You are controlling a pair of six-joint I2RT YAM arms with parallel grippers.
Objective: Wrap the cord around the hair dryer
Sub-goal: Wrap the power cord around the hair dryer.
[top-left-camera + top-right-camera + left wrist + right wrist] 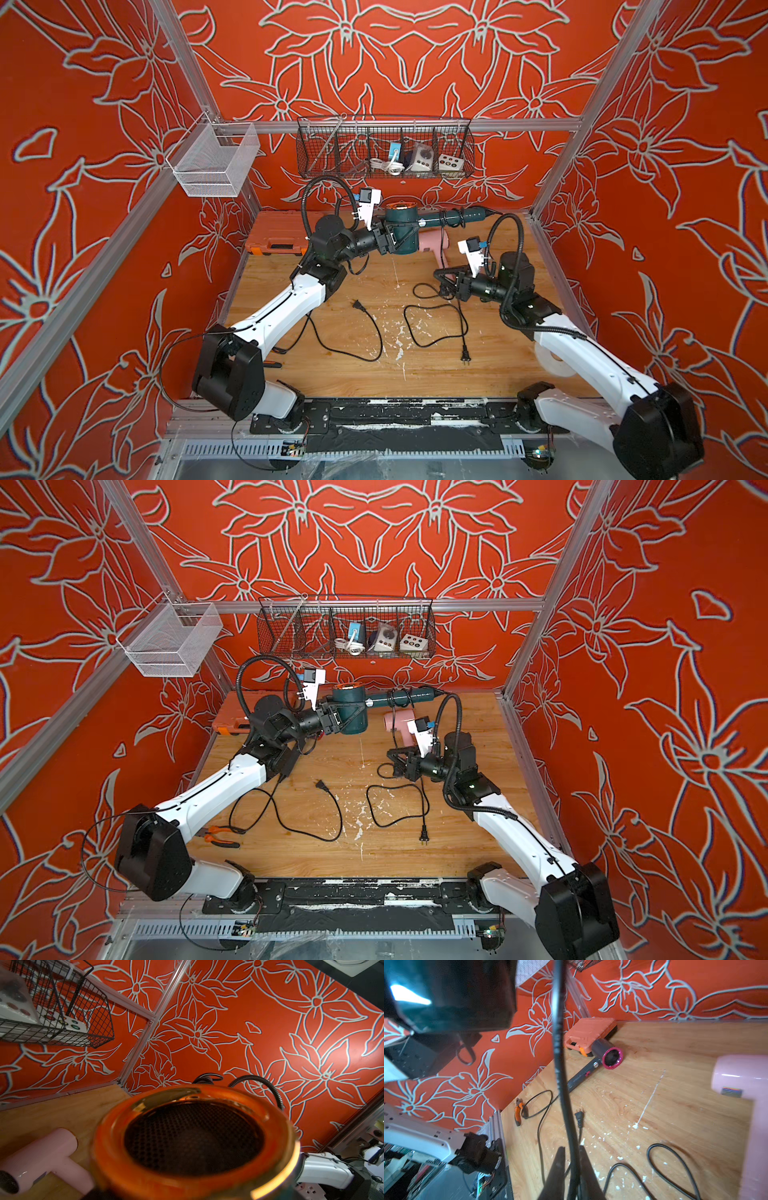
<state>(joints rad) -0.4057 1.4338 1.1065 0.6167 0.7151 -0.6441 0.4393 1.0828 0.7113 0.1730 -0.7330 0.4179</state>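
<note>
Presently: left gripper (399, 235) clenched on the barrel of the teal dryer (401, 214), held off the table (332, 374) at far centre. Its handle (469, 215) points right with a few cord turns on it. Right gripper (571, 1172) is pinched on the cord (558, 1043), near-right of the dryer. The rest of the cord lies in loose loops on the table, plug (465, 356) nearest.

Risks, as judged:
- The barrel is round, so a tug from the right could twist the dryer in the grip.
- The turns sit toward the handle's free end and may slide off if tension drops.
- Thin cord may slip through the jaws.

In the way:
- Pink dryer (434, 243) lies just under the handle, in the winding path.
- A second plug (357, 306) with its own cord lies left of the loops, close enough to tangle.
- Right arm's conduit (512, 215) arcs beside the handle end.
- Orange case (276, 243) far left and pliers (220, 837) near left are both well clear.
</note>
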